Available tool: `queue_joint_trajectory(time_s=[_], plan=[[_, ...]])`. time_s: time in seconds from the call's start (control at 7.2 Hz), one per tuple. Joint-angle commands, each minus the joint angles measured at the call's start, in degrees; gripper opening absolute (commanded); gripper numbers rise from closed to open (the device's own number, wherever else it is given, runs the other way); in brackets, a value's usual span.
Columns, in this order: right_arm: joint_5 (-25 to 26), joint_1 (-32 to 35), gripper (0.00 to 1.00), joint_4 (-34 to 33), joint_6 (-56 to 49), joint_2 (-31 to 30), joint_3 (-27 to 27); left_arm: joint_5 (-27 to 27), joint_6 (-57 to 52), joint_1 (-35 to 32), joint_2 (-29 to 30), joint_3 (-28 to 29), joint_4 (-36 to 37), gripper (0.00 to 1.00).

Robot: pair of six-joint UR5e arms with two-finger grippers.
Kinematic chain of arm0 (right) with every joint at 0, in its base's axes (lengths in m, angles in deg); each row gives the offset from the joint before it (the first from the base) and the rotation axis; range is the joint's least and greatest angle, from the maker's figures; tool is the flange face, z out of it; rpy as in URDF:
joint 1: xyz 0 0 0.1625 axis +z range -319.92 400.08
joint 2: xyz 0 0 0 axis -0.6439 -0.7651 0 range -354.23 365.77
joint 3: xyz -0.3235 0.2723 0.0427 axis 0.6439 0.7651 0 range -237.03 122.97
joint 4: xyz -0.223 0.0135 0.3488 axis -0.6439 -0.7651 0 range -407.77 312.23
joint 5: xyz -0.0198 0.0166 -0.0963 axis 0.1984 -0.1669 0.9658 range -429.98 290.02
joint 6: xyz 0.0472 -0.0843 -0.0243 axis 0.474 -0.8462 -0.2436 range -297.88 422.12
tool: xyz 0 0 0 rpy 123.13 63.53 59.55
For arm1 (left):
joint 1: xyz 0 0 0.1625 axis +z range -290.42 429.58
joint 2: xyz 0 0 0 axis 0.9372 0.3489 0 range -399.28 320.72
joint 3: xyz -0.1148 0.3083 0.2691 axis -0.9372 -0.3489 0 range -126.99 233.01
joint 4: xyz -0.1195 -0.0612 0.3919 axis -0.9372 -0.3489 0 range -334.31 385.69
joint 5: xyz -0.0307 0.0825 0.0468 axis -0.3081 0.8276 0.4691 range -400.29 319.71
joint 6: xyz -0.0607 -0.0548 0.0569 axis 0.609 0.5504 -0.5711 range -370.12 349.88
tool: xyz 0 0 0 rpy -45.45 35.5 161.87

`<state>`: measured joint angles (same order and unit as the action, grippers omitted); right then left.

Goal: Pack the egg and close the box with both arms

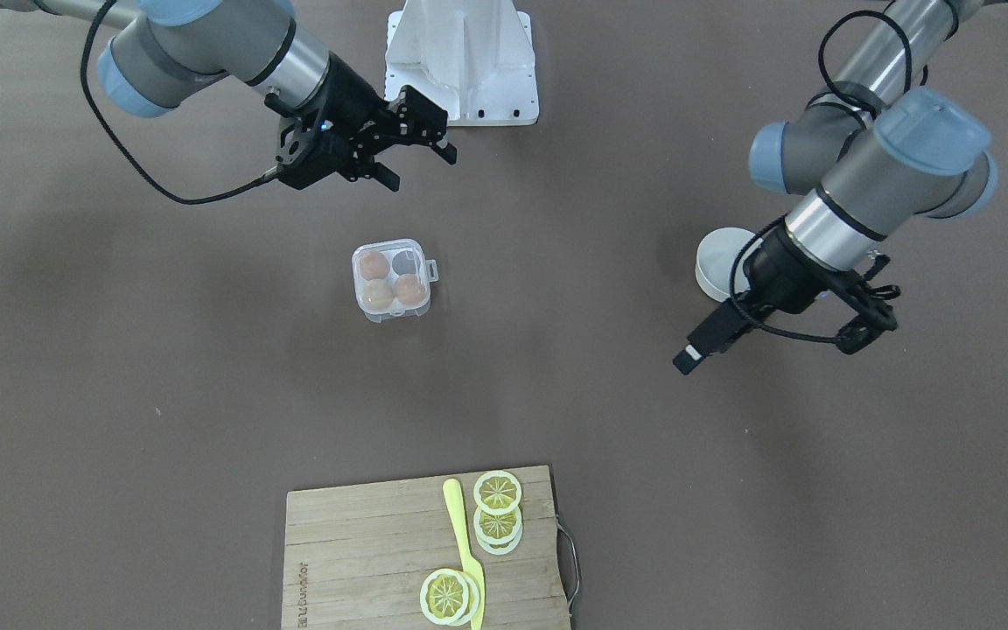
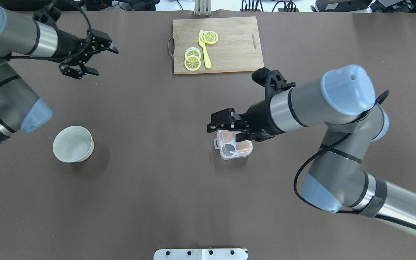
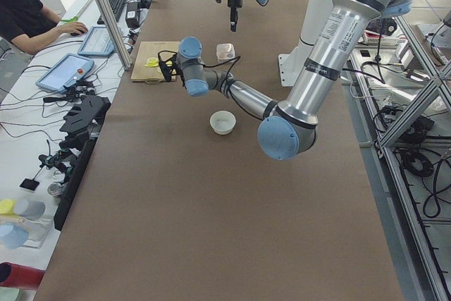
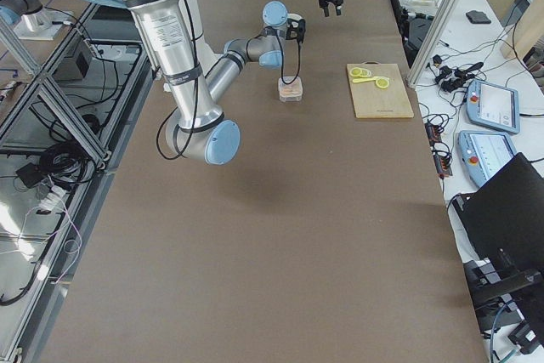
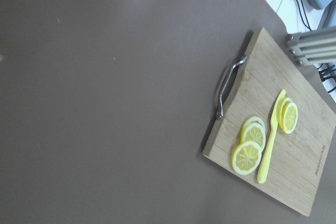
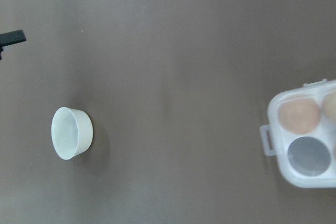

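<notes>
The clear four-cell box [image 1: 392,311] sits mid-table with its lid folded over it and its tab to one side. It holds three eggs, and one cell [image 1: 403,260] is empty. An orange-brown egg [image 1: 409,289] lies next to a paler one [image 1: 376,295]. My right gripper [image 2: 224,130] is open and empty, hovering well above the box [image 2: 235,155], a little to its far side. The right wrist view shows the box's edge [image 6: 273,140] with a tan egg [image 6: 299,116]. My left gripper [image 2: 103,60] is open and empty, far off to the left.
A round white bowl [image 2: 72,144] stands on the left side, nearer the robot than the left gripper. A wooden cutting board [image 2: 237,43] with lemon slices and a yellow knife [image 2: 204,54] lies at the far edge. The white base [image 1: 462,61] is in front of the box, on the robot's side.
</notes>
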<state>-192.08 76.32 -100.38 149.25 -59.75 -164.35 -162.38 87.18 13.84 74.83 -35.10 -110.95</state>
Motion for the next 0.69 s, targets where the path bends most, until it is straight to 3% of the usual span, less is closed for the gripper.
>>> queue_joint_trajectory(time_s=[0.0,0.28,0.56], plan=[[-6.9,8.7,1.0,-5.1,-7.8,-4.4,0.2,-0.3,-9.2,-6.3,-4.4,-0.7,0.2,0.98],[-8.4,16.0,1.0,-21.6,-31.0,-7.9,0.3,-3.0,-25.7,-12.1,-13.0,-2.4,1.5,0.98],[-8.1,24.0,1.0,-35.4,-56.1,-11.4,0.9,-10.9,-44.9,-23.0,-18.1,-3.1,8.1,0.98]])
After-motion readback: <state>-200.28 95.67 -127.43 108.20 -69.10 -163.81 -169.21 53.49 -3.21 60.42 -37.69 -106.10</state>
